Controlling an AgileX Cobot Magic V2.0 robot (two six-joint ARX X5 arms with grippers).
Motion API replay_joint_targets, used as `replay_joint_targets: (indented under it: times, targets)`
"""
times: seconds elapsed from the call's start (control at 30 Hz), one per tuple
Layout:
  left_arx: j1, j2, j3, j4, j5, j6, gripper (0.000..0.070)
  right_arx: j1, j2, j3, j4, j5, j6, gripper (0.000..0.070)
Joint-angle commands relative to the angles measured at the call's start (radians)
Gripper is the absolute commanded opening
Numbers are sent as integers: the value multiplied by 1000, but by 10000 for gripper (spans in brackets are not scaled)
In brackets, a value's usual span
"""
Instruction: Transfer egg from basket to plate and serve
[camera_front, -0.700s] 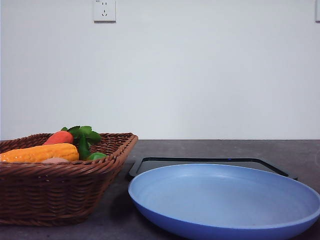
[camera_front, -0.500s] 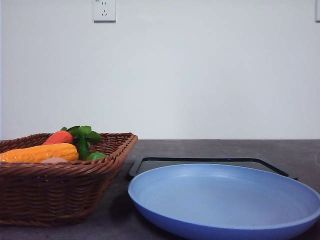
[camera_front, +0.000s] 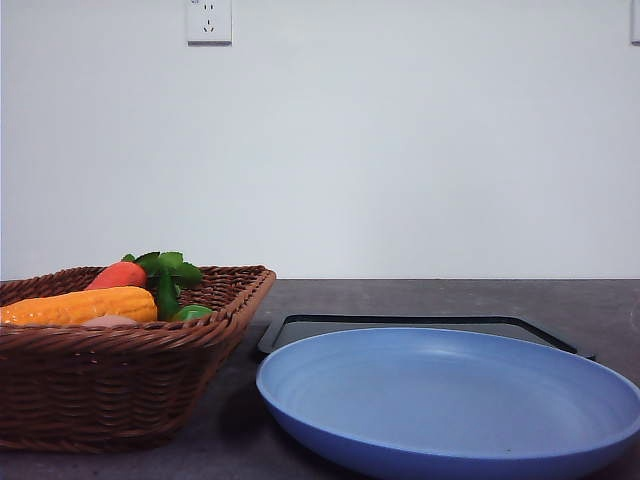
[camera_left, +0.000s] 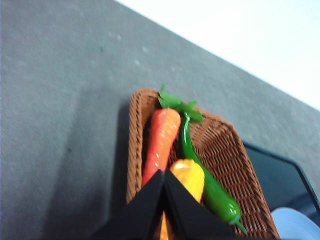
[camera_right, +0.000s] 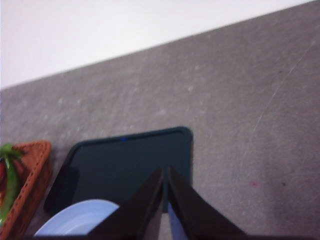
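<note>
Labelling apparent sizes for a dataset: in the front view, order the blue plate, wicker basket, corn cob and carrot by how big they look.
1. Round blue plate, nearest the camera.
2. Brown woven wicker basket.
3. Orange-yellow corn cob.
4. Red-orange carrot, partly hidden.

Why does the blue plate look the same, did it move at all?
No. In the front view the plate sits at the same spot in front of the black tray and beside the basket, as before.

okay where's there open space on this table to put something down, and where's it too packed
The wide blue round plate has nothing on it. The flat black tray behind it is bare past the plate's edge. Grey tabletop lies open on the brown wicker basket's outer side. The basket is crowded: carrot, corn cob, green pepper.
</note>
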Motion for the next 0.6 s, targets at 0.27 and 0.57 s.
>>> replay_joint_targets:
  times: [0.27, 0.57]
  targets:
    - [-14, 301, 204, -115, 162, 139, 0, -2, 282, 144, -153, -140, -120, 0]
    - [-57, 516, 286, -177, 273, 191, 0, 1, 535, 149, -260, -283, -217, 0]
